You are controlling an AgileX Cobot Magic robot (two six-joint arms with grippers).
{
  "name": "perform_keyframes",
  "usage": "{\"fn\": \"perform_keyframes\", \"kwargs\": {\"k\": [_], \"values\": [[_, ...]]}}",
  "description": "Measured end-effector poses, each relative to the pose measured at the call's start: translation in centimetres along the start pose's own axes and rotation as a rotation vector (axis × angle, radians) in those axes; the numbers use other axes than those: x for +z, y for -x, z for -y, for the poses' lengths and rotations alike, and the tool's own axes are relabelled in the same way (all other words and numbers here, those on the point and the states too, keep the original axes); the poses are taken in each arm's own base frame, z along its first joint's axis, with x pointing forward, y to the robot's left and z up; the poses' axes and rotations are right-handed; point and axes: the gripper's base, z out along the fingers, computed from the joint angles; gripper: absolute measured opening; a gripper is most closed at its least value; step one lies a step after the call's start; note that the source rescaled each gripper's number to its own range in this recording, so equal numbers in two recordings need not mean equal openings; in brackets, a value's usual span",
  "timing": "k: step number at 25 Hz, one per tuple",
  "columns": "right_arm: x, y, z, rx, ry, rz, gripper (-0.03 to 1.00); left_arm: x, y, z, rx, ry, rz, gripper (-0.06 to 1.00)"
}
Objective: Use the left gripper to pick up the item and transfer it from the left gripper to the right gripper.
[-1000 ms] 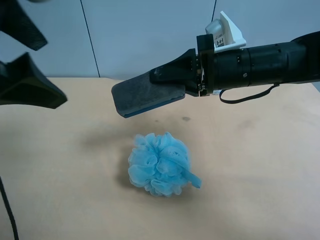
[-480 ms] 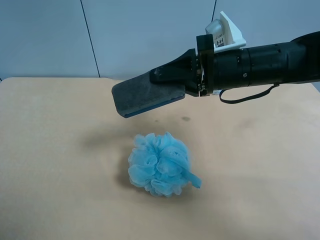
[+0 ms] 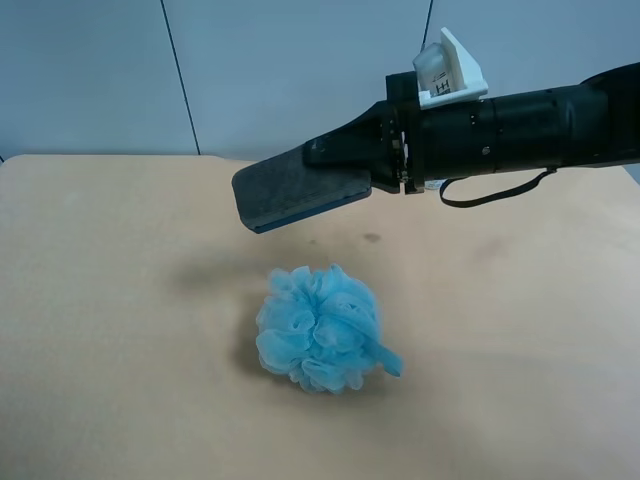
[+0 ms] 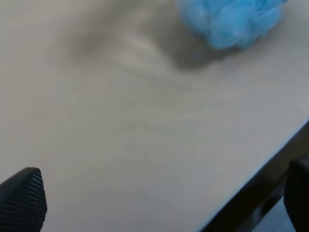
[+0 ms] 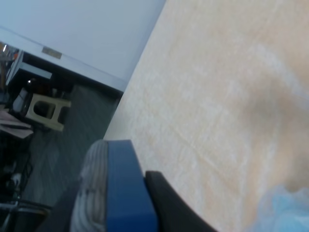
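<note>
The item point(image 3: 295, 188), a dark grey felt block with a blue underside, hangs in the air above the table, held at one end by my right gripper point(image 3: 362, 160), which is shut on it. The right wrist view shows the item's blue side point(image 5: 118, 188) against a black finger point(image 5: 169, 205). My left gripper point(image 4: 159, 203) is out of the exterior high view. In the left wrist view its two black fingertips point(image 4: 21, 198) stand far apart, open and empty, above the table.
A light-blue mesh bath puff point(image 3: 320, 328) lies on the tan table point(image 3: 120, 300), below and slightly to the right of the held item in the exterior high view. It also shows in the left wrist view point(image 4: 231, 19). The table's edge point(image 4: 251, 203) shows there too.
The left gripper, seen open at the exterior high view's left edge one second ago, has left that view. The right gripper with the item has shifted slightly to the right.
</note>
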Motion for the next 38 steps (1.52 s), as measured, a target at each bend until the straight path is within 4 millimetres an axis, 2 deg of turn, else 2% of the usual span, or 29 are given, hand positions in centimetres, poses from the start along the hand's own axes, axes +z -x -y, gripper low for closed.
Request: {"fn": "perform_keyframes", "kwargs": {"k": [4, 7, 16, 29, 32, 38], "values": [[0.0, 0.0, 0.1, 0.006, -0.015, 0.005, 0.00, -0.7, -1.6, 0.0, -0.014, -0.015, 0.084, 1.00], [0.0, 0.0, 0.1, 0.008, -0.015, 0.005, 0.00, 0.2, -2.1, 0.2, -0.014, -0.022, 0.060, 1.00], [0.0, 0.1, 0.3, 0.015, -0.030, 0.009, 0.00, 1.3, -1.8, 0.4, -0.027, -0.041, 0.132, 1.00], [0.0, 0.1, 0.3, 0.015, -0.032, 0.010, 0.00, 1.4, -1.7, 0.4, -0.031, -0.037, 0.145, 1.00], [0.0, 0.1, 0.3, 0.015, -0.032, 0.010, 0.00, 1.3, -1.7, 0.5, -0.066, 0.022, 0.144, 1.00], [0.0, 0.1, 0.3, 0.015, -0.032, 0.010, 0.00, 1.2, -1.8, 0.7, -0.215, 0.280, 0.138, 1.00]]}}
